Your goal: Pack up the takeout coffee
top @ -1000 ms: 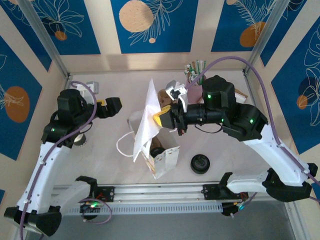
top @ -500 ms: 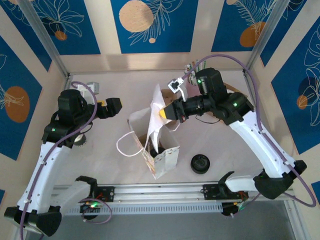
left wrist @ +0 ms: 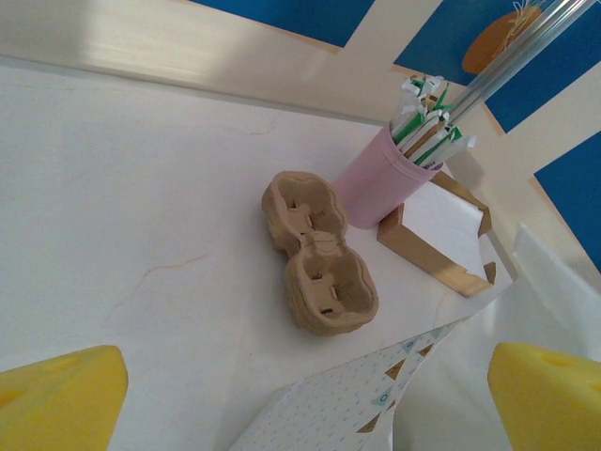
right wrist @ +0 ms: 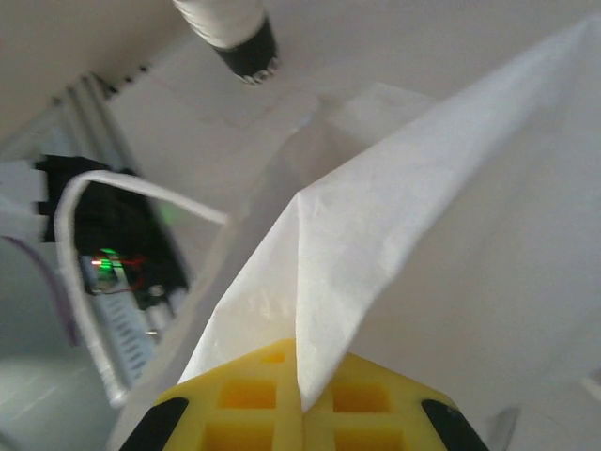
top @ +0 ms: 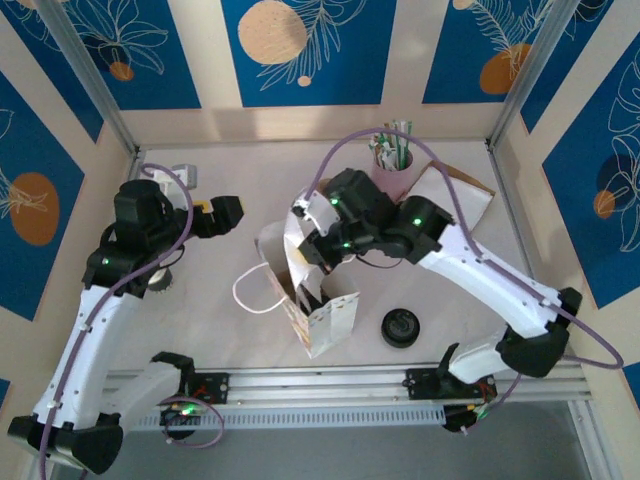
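Beneath my right gripper (right wrist: 300,399) stands the paper bag (top: 327,322). I grip the white sheet (right wrist: 404,207); I should lower it centred into the mouth. Left gripper (left wrist: 300,404) is spread, empty. The cardboard tray sits beyond the fingertips, well apart.

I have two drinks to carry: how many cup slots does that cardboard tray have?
2. On the cardboard tray, one slot is at the end beside the pink straw cup, the other slot at the near end. Both look empty; none seems hidden.
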Controlling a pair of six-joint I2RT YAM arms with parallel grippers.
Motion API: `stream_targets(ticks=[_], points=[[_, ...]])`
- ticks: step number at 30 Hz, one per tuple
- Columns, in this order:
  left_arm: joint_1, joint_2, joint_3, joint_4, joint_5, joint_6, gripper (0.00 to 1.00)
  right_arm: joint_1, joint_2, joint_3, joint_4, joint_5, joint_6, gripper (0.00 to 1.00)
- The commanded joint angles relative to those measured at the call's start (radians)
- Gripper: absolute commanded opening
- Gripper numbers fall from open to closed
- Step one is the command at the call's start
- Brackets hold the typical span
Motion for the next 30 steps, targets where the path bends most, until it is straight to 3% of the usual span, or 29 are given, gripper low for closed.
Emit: stream_targets(ticks=[1,8,13,17,18,20,21,27,30], points=[[0.013,-0.016,-0.008,-0.020,0.004,-0.009,0.99,0.050,0.039,0.029,0.006,0.160,-0.024,0.00],[0.013,-0.018,-0.016,-0.020,0.003,-0.006,0.99,0.088,0.131,0.022,0.007,0.166,0.004,0.00],[0.013,-0.017,-0.023,-0.010,-0.001,-0.010,0.98,0.092,0.126,-0.052,0.031,0.072,0.043,0.00],[0.014,-0.012,-0.027,-0.010,-0.012,-0.013,0.98,0.086,0.098,-0.082,0.028,0.084,0.071,0.00],[0.014,-0.012,-0.027,-0.010,-0.012,-0.014,0.99,0.082,0.088,-0.083,0.028,0.090,0.076,0.03],[0.014,-0.010,-0.024,-0.007,-0.016,-0.017,0.99,0.070,0.061,-0.082,0.030,0.091,0.081,0.41],[0.014,-0.010,-0.021,-0.006,-0.018,-0.017,0.99,0.066,0.050,-0.079,0.034,0.092,0.083,0.50],[0.014,-0.003,0.013,-0.018,-0.070,-0.008,0.99,0.049,-0.014,-0.028,0.054,0.080,0.100,0.70],[0.014,0.003,0.038,-0.031,-0.120,0.004,1.00,0.046,-0.066,-0.021,0.087,0.092,0.111,0.85]])
